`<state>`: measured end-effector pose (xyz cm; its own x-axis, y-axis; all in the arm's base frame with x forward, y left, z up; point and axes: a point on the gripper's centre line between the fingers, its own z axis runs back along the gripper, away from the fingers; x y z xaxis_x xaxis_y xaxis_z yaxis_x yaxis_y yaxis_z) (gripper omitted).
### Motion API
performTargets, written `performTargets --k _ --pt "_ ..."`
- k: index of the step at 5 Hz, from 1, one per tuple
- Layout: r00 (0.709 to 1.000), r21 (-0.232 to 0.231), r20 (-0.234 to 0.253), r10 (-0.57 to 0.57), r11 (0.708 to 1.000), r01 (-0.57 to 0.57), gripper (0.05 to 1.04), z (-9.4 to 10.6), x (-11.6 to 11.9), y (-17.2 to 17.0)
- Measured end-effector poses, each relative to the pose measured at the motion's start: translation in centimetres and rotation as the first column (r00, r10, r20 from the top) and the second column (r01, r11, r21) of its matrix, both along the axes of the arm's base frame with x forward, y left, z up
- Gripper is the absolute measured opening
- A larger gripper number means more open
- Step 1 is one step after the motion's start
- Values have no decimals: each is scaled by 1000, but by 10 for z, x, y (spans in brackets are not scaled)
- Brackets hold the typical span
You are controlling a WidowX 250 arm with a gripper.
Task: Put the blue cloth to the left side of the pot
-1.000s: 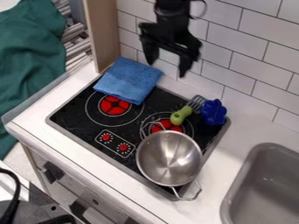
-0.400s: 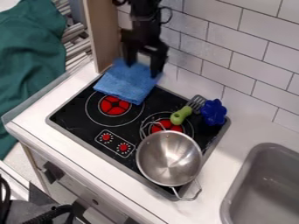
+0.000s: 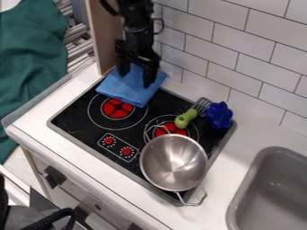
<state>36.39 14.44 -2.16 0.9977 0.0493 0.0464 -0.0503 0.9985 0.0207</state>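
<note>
The black gripper (image 3: 135,81) hangs over the blue cloth, its two fingers apart, one over the cloth's upper left part and the other over its right part. The folded blue cloth (image 3: 124,92) lies at the back left corner of the black stove, partly hidden behind the gripper; whether the fingertips touch it I cannot tell. A silver metal pot (image 3: 174,162) stands at the front right of the stove, its wire handle hanging over the front edge.
A green-handled spatula (image 3: 186,118) and a blue flower-shaped toy (image 3: 219,115) lie at the stove's back right. A wooden panel (image 3: 107,36) rises beside the cloth. The tiled wall (image 3: 240,58) runs behind, and a grey sink (image 3: 273,193) is at the right.
The gripper has moved left and down from in front of the tiled wall to the cloth, its fingers apart. The cloth and pot have stayed in place.
</note>
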Motion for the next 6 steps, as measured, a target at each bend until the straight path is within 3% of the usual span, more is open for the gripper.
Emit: performTargets --k 1,2,3,4,5,6 --pt "1000 -12 -23 3 1000 -4 1005 -16 3 0" --pt "1000 -32 -24 11 999 -11 1004 -20 12 -1" --pt "999 -21 -46 6 1000 -7 1003 -23 7 -4" --pt "996 4 -87 8 1000 -7 1000 -21 -15 -7" --pt "991 29 -136 -7 1000 11 1000 -17 -57 -11" --pt "990 39 -143 -2 999 8 1000 -13 -97 -15"
